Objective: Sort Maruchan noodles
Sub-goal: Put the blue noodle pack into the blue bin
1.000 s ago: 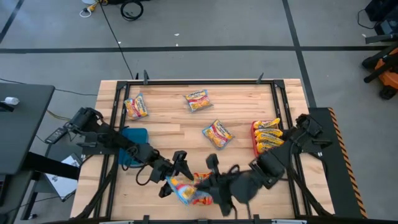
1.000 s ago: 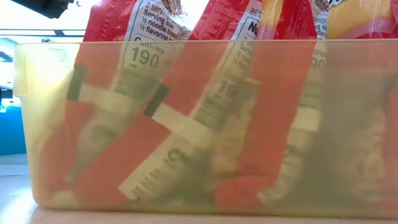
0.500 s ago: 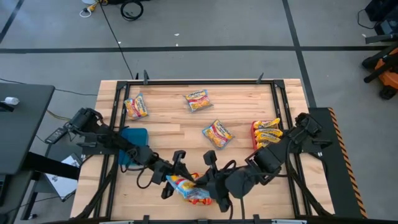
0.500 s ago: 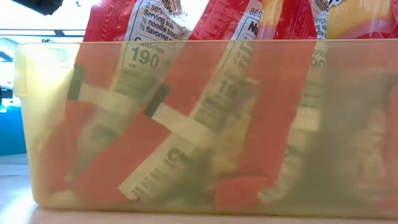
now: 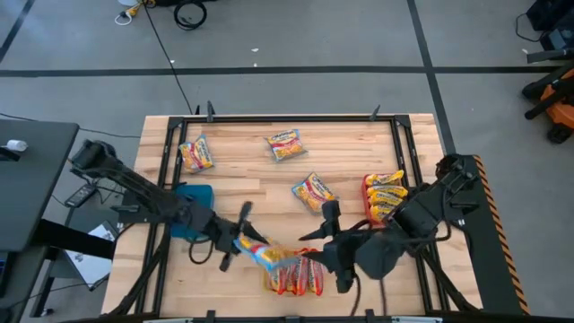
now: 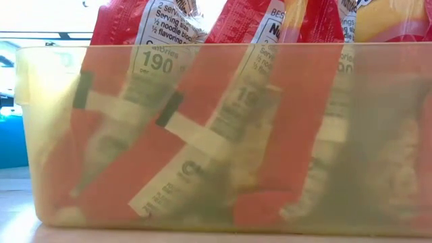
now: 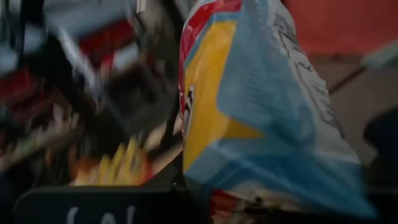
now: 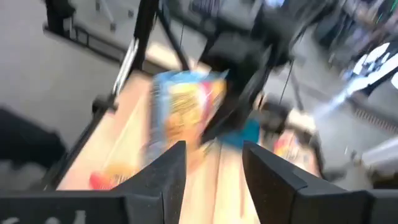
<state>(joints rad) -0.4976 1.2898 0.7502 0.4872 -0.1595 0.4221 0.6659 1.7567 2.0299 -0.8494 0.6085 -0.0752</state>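
Note:
A blue-and-yellow Maruchan noodle packet (image 5: 262, 256) hangs near the table's front edge with my left gripper (image 5: 239, 242) shut on it; it fills the left wrist view (image 7: 261, 124). My right gripper (image 5: 323, 247) stands open just right of the packet, fingers apart (image 8: 214, 180), with nothing between them. Below the packet, several red packets (image 5: 296, 278) stand on edge in a clear bin (image 6: 27, 135). Three loose packets lie flat on the wood (image 5: 195, 152), (image 5: 284, 144), (image 5: 314, 191). My left gripper holds the blue-and-yellow packet by its left end (image 5: 249, 248), coming at it roughly level from the table's left. The packet sticks out toward the right gripper, lifted clear of the table.
A red tray (image 5: 366, 190) with several yellow-orange packets (image 5: 386, 197) sits at the right. A blue tray (image 5: 193, 220) lies at the left, under my left arm. A black frame (image 5: 287, 117) borders the table.
My left gripper has shut on the blue-and-yellow packet and drawn it a little toward the table's back. My right gripper, shut on that packet a second ago, has opened, let go and pulled back toward the right, uncovering the red packets.

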